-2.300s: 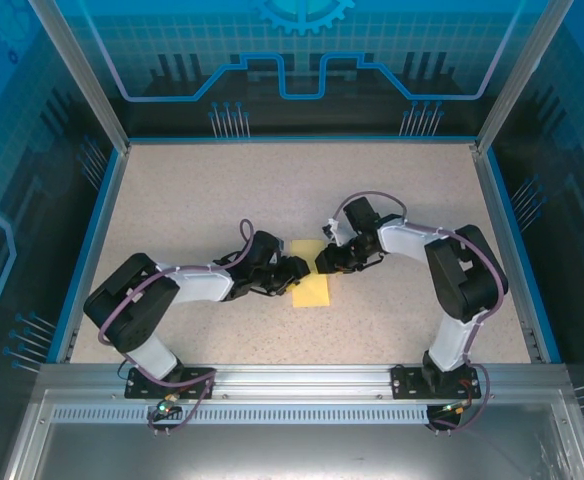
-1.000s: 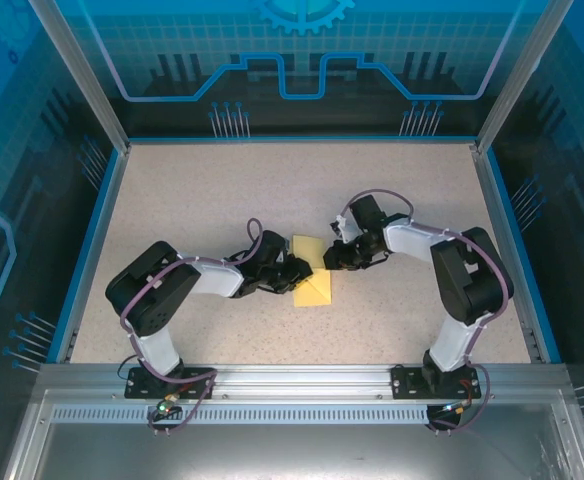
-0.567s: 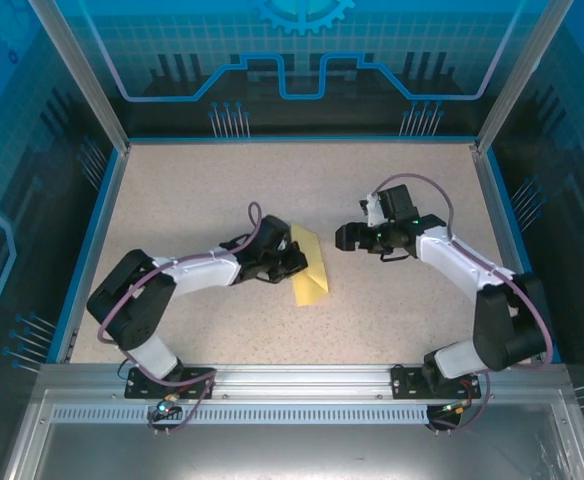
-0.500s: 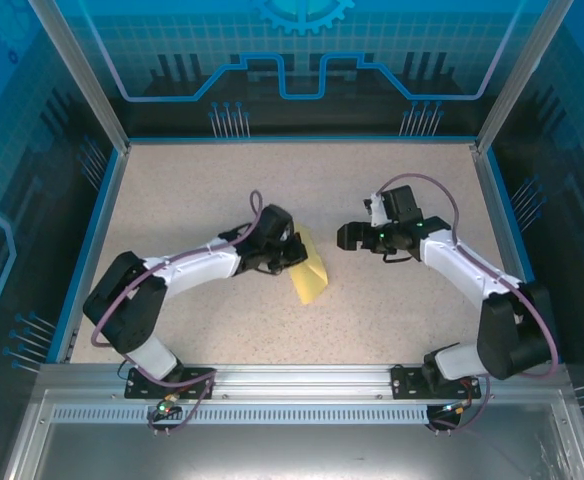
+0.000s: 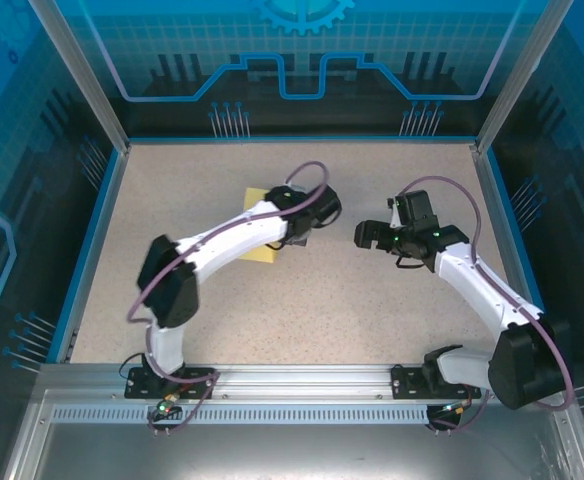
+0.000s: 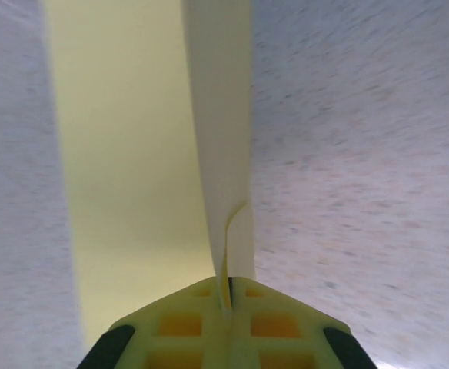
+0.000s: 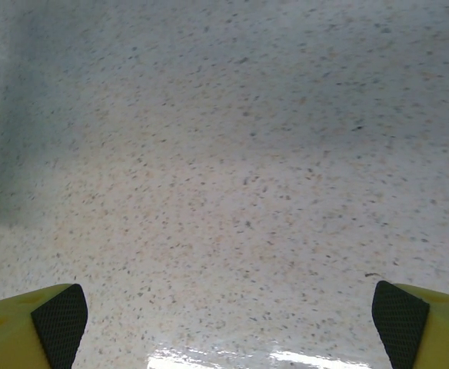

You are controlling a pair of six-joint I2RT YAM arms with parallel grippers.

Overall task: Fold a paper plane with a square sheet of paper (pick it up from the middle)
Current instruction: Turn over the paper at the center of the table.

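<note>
The pale yellow paper (image 5: pixel 256 197), folded, lies at mid-table and is partly hidden under my left arm; another part of it (image 5: pixel 264 256) shows below the arm. My left gripper (image 5: pixel 294 236) is shut on the paper's edge. In the left wrist view a raised fold of the paper (image 6: pixel 218 123) runs straight out from the closed left gripper (image 6: pixel 228 296), with a flat layer (image 6: pixel 124 154) beside it on the left. My right gripper (image 5: pixel 365 236) hovers open to the right of the paper, apart from it. The right gripper (image 7: pixel 231 323) has only bare table between its wide-set fingertips (image 7: pixel 59 317).
The speckled beige table (image 5: pixel 372 310) is bounded by a blue rim (image 5: pixel 90 250) and metal posts, with transparent blue walls around it. My left arm (image 5: pixel 222 240) stretches diagonally across the table's middle.
My left arm has reached farther out and carried the folded paper toward the back of the table. My right gripper has drawn away to the right, off the paper, and stands open.
</note>
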